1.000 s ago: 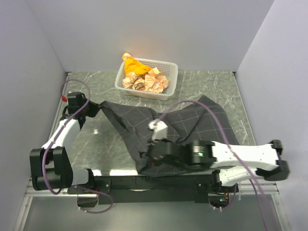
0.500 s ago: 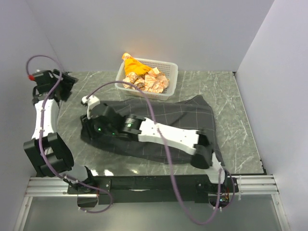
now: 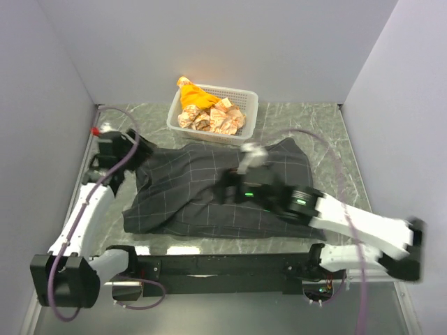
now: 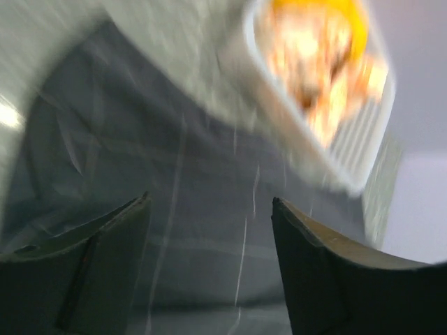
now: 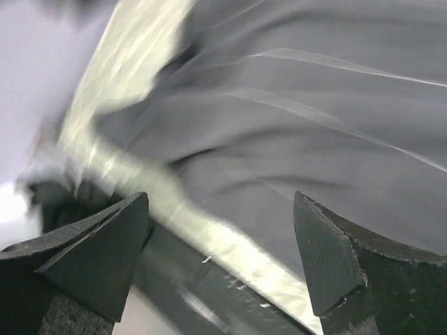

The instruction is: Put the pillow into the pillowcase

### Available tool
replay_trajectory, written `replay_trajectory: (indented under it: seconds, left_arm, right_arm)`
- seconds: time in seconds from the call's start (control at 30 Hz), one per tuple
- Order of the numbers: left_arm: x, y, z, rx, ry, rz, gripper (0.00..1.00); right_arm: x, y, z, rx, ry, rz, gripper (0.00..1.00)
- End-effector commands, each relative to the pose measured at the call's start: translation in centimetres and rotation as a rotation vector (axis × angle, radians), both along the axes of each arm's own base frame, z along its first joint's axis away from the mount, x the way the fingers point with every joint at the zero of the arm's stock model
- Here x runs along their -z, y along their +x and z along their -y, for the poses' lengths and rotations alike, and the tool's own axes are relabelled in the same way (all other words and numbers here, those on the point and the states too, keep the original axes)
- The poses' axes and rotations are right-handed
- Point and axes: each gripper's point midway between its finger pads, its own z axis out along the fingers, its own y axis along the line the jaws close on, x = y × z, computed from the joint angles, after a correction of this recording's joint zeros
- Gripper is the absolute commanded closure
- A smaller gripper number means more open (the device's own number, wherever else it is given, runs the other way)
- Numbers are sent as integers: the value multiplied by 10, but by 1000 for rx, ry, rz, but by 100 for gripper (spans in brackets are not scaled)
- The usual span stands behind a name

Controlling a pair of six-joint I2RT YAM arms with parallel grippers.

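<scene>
The dark grey checked pillowcase (image 3: 188, 202) lies spread out, bulging a little, across the middle of the table. The pillow is hidden; none of its cream fabric shows in any view. My left gripper (image 3: 135, 152) hovers at the pillowcase's far left corner, open, with nothing between its fingers. In the left wrist view the gripper (image 4: 209, 200) looks down on the pillowcase (image 4: 195, 174). My right gripper (image 3: 227, 192) is over the middle of the pillowcase. It (image 5: 221, 197) is open and empty in the right wrist view, above the pillowcase (image 5: 314, 118) and the table's near edge.
A white plastic basket (image 3: 248, 112) with crumpled wrappers and an orange cloth stands at the back, just beyond the pillowcase; it also shows blurred as the basket (image 4: 349, 150) in the left wrist view. Grey walls close in the left, back and right sides. Green marble table (image 3: 328, 132).
Both grippers have let go and opened. The pillowcase went from bunched and lifted to lying flat. The right arm swung from the left side back to the middle; the left gripper rose.
</scene>
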Motion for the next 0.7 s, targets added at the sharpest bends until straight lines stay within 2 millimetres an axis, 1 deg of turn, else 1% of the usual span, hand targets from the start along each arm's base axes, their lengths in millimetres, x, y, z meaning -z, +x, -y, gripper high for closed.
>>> replay_trajectory:
  seconds: [0.0, 0.03, 0.07, 0.1, 0.13, 0.17, 0.2, 0.23, 0.27, 0.3, 0.33, 0.37, 0.4, 0.43, 0.5, 0.53, 0.6, 0.63, 0.67]
  left_arm:
    - [20, -23, 60, 112, 9, 3, 27]
    - [24, -31, 66, 126, 18, -17, 28]
    - [25, -36, 73, 144, 24, -16, 29]
    - [34, -47, 90, 210, 37, -21, 30]
    - [33, -52, 96, 228, 53, -5, 30]
    - [37, -62, 110, 275, 71, -11, 29]
    - [43, -67, 114, 297, 103, -16, 27]
    - [48, -67, 118, 311, 130, -22, 26]
    - [53, -71, 123, 332, 145, -36, 25]
    - [52, -77, 139, 389, 163, -31, 26]
    - [60, -79, 144, 396, 192, -53, 26]
    - [64, -90, 160, 445, 220, -64, 26]
    - [61, -92, 167, 456, 241, -63, 26]
    - [70, -95, 172, 461, 281, -92, 27]
    - [73, -100, 176, 452, 350, -103, 27]
    - [81, -100, 178, 455, 373, -120, 28]
    - [87, -102, 183, 476, 386, -132, 31]
    - [95, -103, 183, 481, 405, -152, 35]
    - [96, -102, 183, 477, 416, -159, 41]
  right_arm:
    - [67, 9, 109, 359, 21, -102, 10]
    - [57, 0, 123, 391, 132, -122, 11]
    - [64, -6, 130, 394, 163, -138, 15]
    - [89, -12, 140, 400, 147, -159, 18]
    - [85, -14, 148, 422, 207, -156, 22]
    - [92, -15, 155, 440, 197, -156, 23]
    - [95, -11, 162, 469, 188, -140, 23]
    - [95, -10, 163, 457, 161, -117, 23]
    - [89, -6, 159, 447, 165, -91, 22]
    - [81, -2, 156, 444, 166, -70, 22]
    - [86, 2, 150, 411, 90, -40, 22]
    - [83, 7, 142, 393, 79, -23, 21]
    - [76, 11, 135, 384, 64, -15, 21]
    - [92, 14, 129, 357, -32, -19, 21]
    - [94, 18, 116, 329, -63, -17, 21]
    - [103, 20, 109, 307, -98, -18, 21]
    - [111, 23, 106, 307, -137, -19, 21]
    - [125, 24, 108, 312, -190, -32, 21]
    - [130, 25, 108, 315, -214, -38, 21]
